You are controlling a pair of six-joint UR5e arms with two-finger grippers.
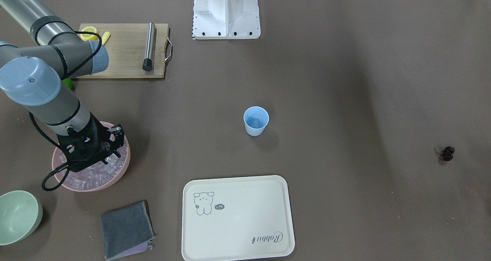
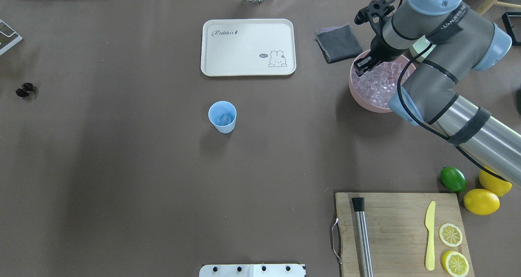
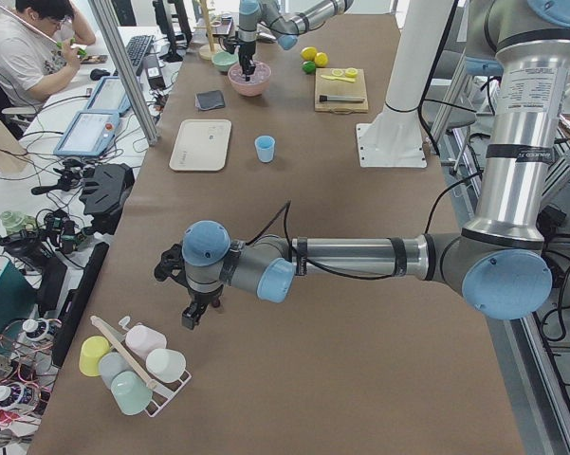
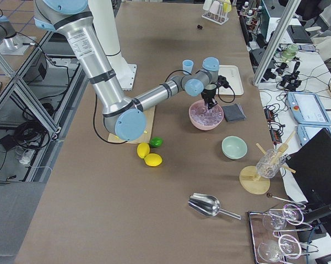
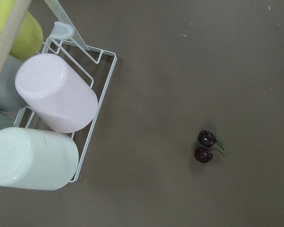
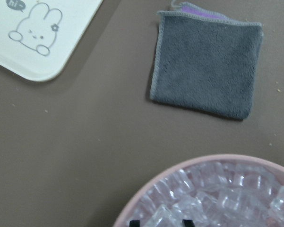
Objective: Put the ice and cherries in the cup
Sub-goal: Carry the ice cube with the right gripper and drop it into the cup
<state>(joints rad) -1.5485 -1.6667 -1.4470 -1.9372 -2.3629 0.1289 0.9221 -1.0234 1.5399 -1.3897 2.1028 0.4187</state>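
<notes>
The light-blue cup (image 2: 222, 117) stands upright mid-table with one clear cube inside. The ice (image 2: 380, 85) fills a wide pink bowl (image 2: 356, 93). My right gripper (image 2: 361, 66) hangs above that bowl. In the right wrist view its two dark tips (image 6: 159, 222) stand apart with an ice cube held between them. The cherries (image 2: 24, 89) lie far off on the bare table. They show below the left wrist camera (image 5: 205, 146). My left gripper (image 3: 192, 318) hovers there, and I cannot tell whether it is open or shut.
A cream tray (image 2: 248, 47) and a grey cloth (image 2: 338, 43) lie beyond the cup. A cutting board (image 2: 399, 228) holds a muddler, a knife and lemon slices, with a lime (image 2: 453, 179) beside it. A wire rack of cups (image 5: 52, 118) stands close to the cherries.
</notes>
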